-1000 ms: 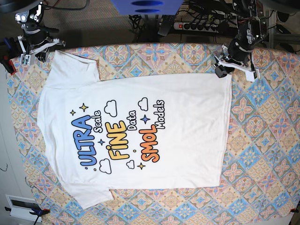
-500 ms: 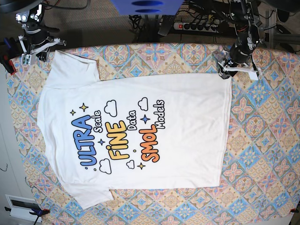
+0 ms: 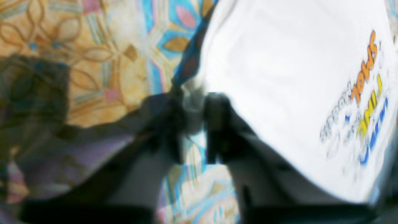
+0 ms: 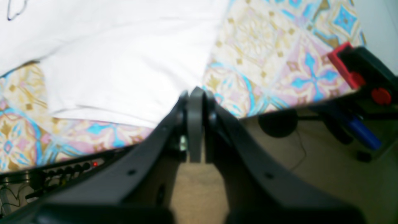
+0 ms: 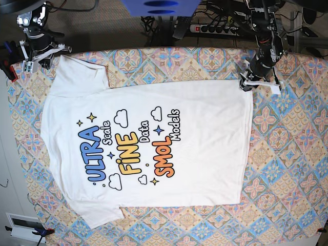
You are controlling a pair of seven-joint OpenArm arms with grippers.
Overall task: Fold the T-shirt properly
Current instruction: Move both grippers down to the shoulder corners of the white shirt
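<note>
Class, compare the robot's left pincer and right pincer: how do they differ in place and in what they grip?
The left pincer is closing on a hem corner of the T-shirt; the right pincer is shut on nothing. The left sits at the hem end; the right sits beside the sleeve at the table's corner. Both are at the table's far edge.

The T-shirt is soft white cloth, matt and fairly smooth, with faint creases across its plain part. Its printed lettering in blue, yellow and orange looks flat and slightly denser than the fabric around it. The tablecloth is a patterned woven cloth, matt, its tile print a little faded. The left gripper has dark matt plastic fingers, and the right gripper looks the same: smooth grey-black plastic with small screw holes. At the table's corner by the right gripper, a clamp is glossy red and black plastic. The floor beyond the far edge looks like dull carpet.
</note>
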